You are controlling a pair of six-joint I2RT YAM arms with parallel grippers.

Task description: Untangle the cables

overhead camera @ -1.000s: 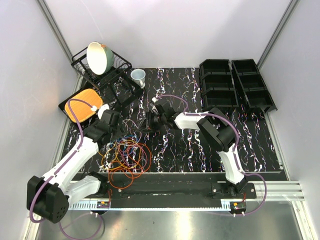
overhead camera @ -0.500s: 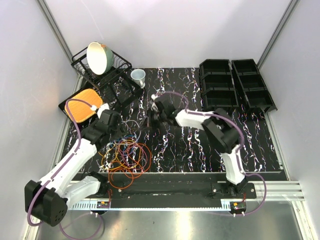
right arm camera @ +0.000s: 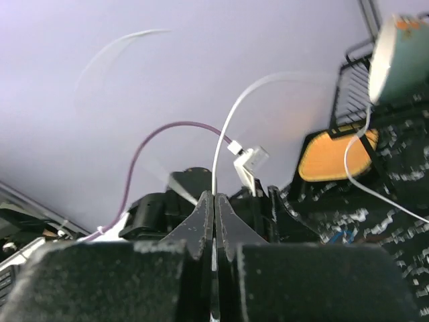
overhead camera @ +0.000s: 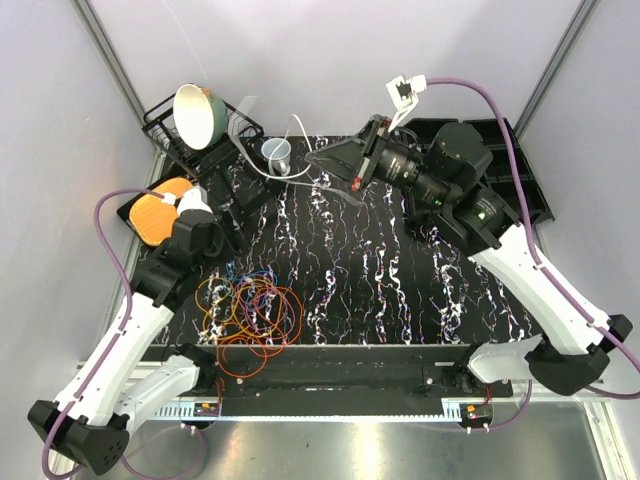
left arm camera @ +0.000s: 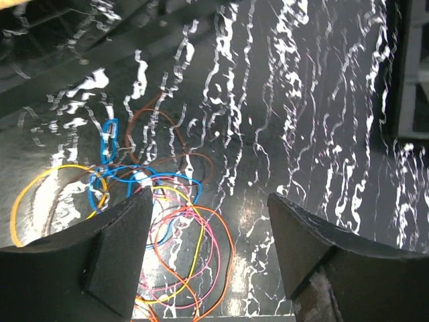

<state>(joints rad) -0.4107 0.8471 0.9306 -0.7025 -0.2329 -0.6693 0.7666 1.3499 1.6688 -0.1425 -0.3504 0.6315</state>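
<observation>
Up toward the far side has swung the right arm, and a white cable has gone with it, so one strand now looks freed from the heap. The left arm has drawn back leftward.

From above, the tangle of cables lies near-left on the table. There is bare room to its right, while the dish rack and cup crowd the lifted cable's slack.

At the left wrist, the left jaws stand wide apart over the tangle of cables, holding nothing.

At the right wrist, the right jaws are pinched shut on the white cable.
</observation>
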